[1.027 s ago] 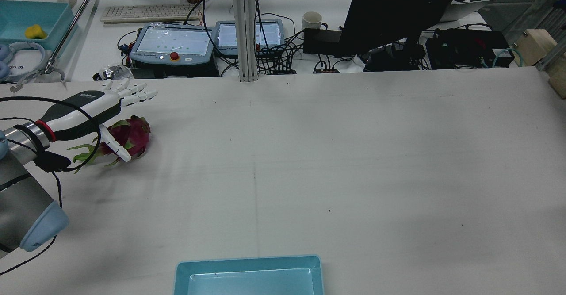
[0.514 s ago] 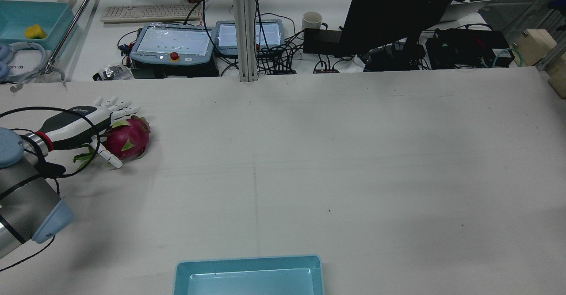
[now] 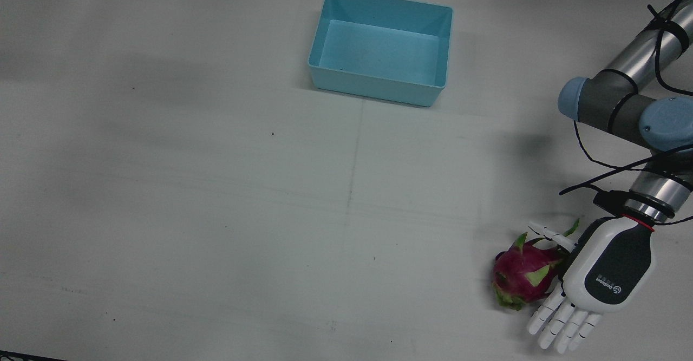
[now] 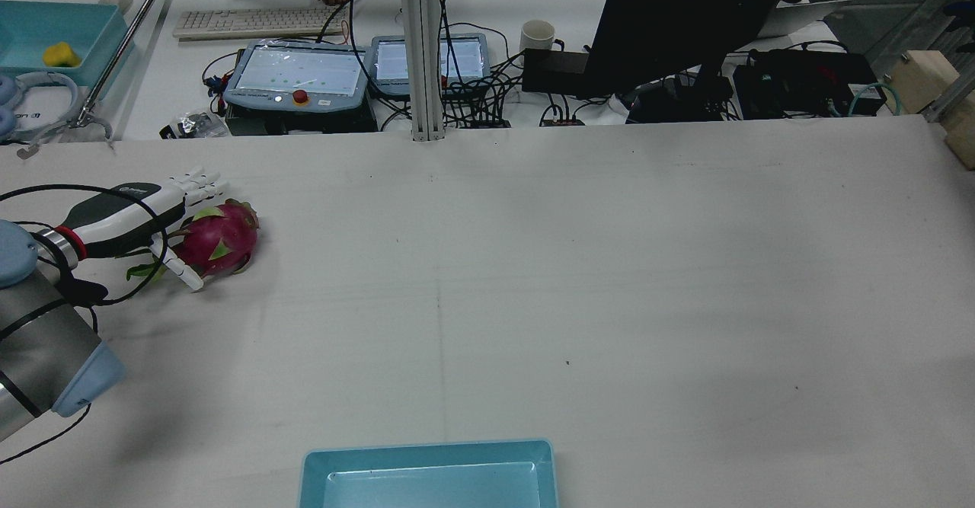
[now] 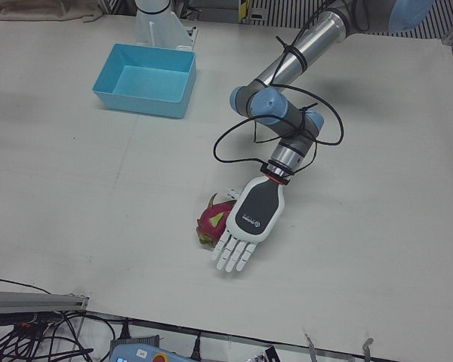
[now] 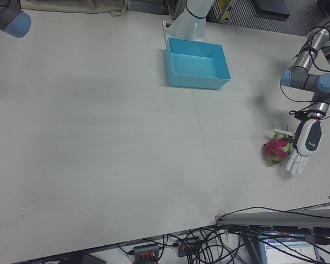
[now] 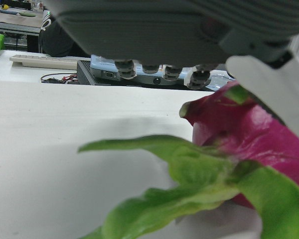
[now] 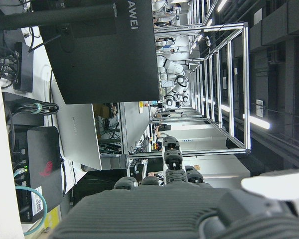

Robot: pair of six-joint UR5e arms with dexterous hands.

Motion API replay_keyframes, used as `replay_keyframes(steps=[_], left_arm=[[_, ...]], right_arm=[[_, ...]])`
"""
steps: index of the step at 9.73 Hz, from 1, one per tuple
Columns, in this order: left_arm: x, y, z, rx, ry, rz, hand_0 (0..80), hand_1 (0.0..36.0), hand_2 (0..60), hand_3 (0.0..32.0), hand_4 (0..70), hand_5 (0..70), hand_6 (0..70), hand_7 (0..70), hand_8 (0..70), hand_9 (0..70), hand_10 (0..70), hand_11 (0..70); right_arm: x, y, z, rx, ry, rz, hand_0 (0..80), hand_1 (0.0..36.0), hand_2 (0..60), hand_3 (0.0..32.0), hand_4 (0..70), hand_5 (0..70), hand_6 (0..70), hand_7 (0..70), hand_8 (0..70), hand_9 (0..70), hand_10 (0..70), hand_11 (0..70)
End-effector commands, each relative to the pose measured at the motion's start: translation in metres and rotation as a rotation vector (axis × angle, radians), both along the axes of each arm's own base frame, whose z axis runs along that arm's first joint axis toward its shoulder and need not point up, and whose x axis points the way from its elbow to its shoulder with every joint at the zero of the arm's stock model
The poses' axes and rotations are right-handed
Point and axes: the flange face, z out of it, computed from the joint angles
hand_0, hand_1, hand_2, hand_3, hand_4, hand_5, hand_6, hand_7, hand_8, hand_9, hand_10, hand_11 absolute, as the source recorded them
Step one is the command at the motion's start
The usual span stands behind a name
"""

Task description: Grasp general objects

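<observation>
Because the left hand [image 3: 605, 274] lies spread flat and empty beside the dragon fruit [image 3: 522, 274], which rests near the table's [image 3: 216, 215] operator-side edge, closing from this side-on pose could nudge the rounded fruit rolling away rather than capture it, while the right hand [image 8: 189, 209] appears to hold nothing.

Dragon fruit [image 3: 521, 275] beside left hand [image 3: 605, 271], bin [image 3: 380, 47] well apart

The left hand [image 4: 145, 207] has been drawn back and lowered beside the dragon fruit [image 4: 218, 238], so that more of the fruit is uncovered; the fingers [image 4: 199, 182] are now seen shorter
</observation>
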Motion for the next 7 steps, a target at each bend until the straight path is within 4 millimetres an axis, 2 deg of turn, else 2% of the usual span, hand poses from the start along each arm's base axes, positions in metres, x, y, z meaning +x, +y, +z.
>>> replay_keyframes(steps=[1, 2, 3, 4, 5, 6, 7], left_arm=[[0.0007, 0.0, -0.0011, 0.02, -0.025, 0.001, 49.2, 19.0, 3.1, 0.0, 0.0, 18.6, 0.0, 4.1, 0.0, 0.0, 1.9, 4.9], [0.0015, 0.0003, -0.0011, 0.02, -0.025, 0.001, 48.4, 16.6, 0.7, 0.0, 0.0, 23.2, 0.0, 3.4, 0.0, 0.0, 0.5, 2.4], [0.0016, 0.0005, -0.0025, 0.022, -0.023, 0.003, 48.0, 14.3, 0.0, 0.0, 0.0, 24.1, 0.0, 2.9, 0.0, 0.0, 0.0, 0.0], [0.0017, 0.0003, -0.0027, 0.023, -0.023, 0.003, 48.1, 13.6, 0.0, 0.0, 5.0, 26.9, 0.0, 3.6, 0.0, 0.0, 0.0, 0.0], [0.0029, 0.0003, -0.004, 0.029, -0.018, 0.004, 47.9, 12.8, 0.6, 0.0, 14.7, 30.7, 0.0, 4.7, 0.0, 0.0, 0.0, 0.0], [0.0029, 0.0001, -0.0042, 0.031, -0.017, 0.003, 47.7, 12.0, 1.2, 0.0, 21.1, 34.8, 0.0, 5.8, 0.0, 0.0, 0.0, 0.0], [0.0029, 0.0001, -0.0042, 0.031, -0.017, 0.003, 47.5, 11.2, 0.8, 0.0, 25.4, 39.6, 0.0, 6.8, 0.0, 0.0, 0.0, 0.0]], right_arm=[[0.0001, 0.0, 0.0, 0.0, 0.0, 0.001, 0.0, 0.0, 0.0, 0.0, 0.0, 0.0, 0.0, 0.0, 0.0, 0.0, 0.0, 0.0], [0.0001, 0.0, 0.0, 0.0, 0.0, 0.001, 0.0, 0.0, 0.0, 0.0, 0.0, 0.0, 0.0, 0.0, 0.0, 0.0, 0.0, 0.0], [0.0001, 0.0, 0.0, 0.0, 0.0, 0.001, 0.0, 0.0, 0.0, 0.0, 0.0, 0.0, 0.0, 0.0, 0.0, 0.0, 0.0, 0.0], [0.0001, 0.0, 0.0, 0.0, 0.0, 0.001, 0.0, 0.0, 0.0, 0.0, 0.0, 0.0, 0.0, 0.0, 0.0, 0.0, 0.0, 0.0], [0.0, 0.0, 0.0, 0.0, 0.0, 0.0, 0.0, 0.0, 0.0, 0.0, 0.0, 0.0, 0.0, 0.0, 0.0, 0.0, 0.0, 0.0], [0.0001, 0.0, 0.0, 0.0, 0.0, 0.001, 0.0, 0.0, 0.0, 0.0, 0.0, 0.0, 0.0, 0.0, 0.0, 0.0, 0.0, 0.0], [0.0001, 0.0, 0.0, 0.0, 0.0, 0.001, 0.0, 0.0, 0.0, 0.0, 0.0, 0.0, 0.0, 0.0, 0.0, 0.0, 0.0, 0.0]])
